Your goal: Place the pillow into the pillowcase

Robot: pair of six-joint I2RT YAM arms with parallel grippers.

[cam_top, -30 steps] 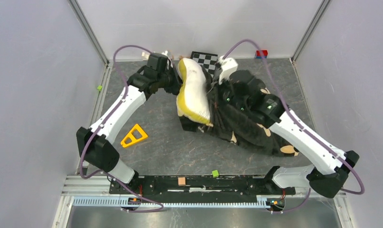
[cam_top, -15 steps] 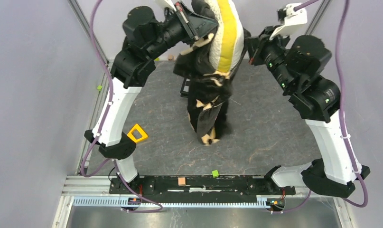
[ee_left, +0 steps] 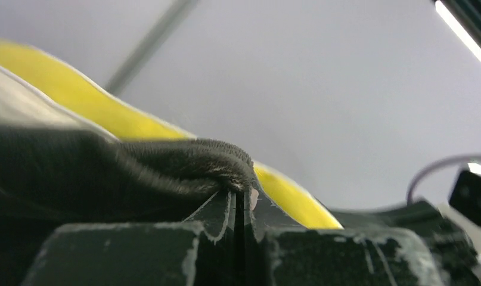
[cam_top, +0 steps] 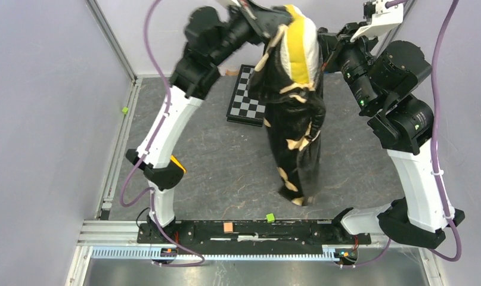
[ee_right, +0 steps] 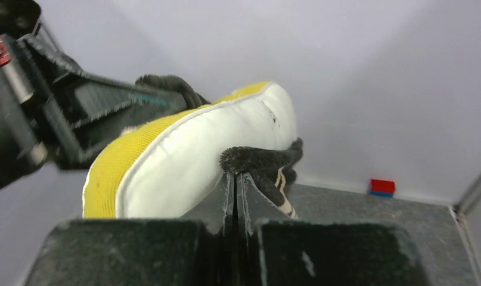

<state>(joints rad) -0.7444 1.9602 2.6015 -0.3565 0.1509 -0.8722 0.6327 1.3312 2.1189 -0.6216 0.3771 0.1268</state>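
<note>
Both arms are raised high at the back of the cell. The black pillowcase [cam_top: 297,137] with tan motifs hangs between them, and its lower end reaches the table near the front. The cream pillow [cam_top: 297,44] with its yellow band pokes out of the case's top opening. My left gripper [cam_top: 266,18] is shut on the left rim of the opening, and the left wrist view shows black plush [ee_left: 166,167] pinched at the tips [ee_left: 241,193] with the yellow band [ee_left: 77,95] behind. My right gripper [ee_right: 235,176] is shut on the rim's other side [ee_right: 261,161], against the white pillow face [ee_right: 184,161].
A black-and-white checkered board [cam_top: 247,98] lies on the table behind the hanging case. An orange triangle [cam_top: 177,162] peeks out behind the left arm. A green cube [cam_top: 270,217] and a tan block [cam_top: 228,227] sit near the front rail. A red-blue block [ee_right: 382,187] lies by the back wall.
Both arms have lifted the pillowcase and pillow from the table to high up. Since half a second ago the case has swung right and hangs longer, uncovering the checkered board.
</note>
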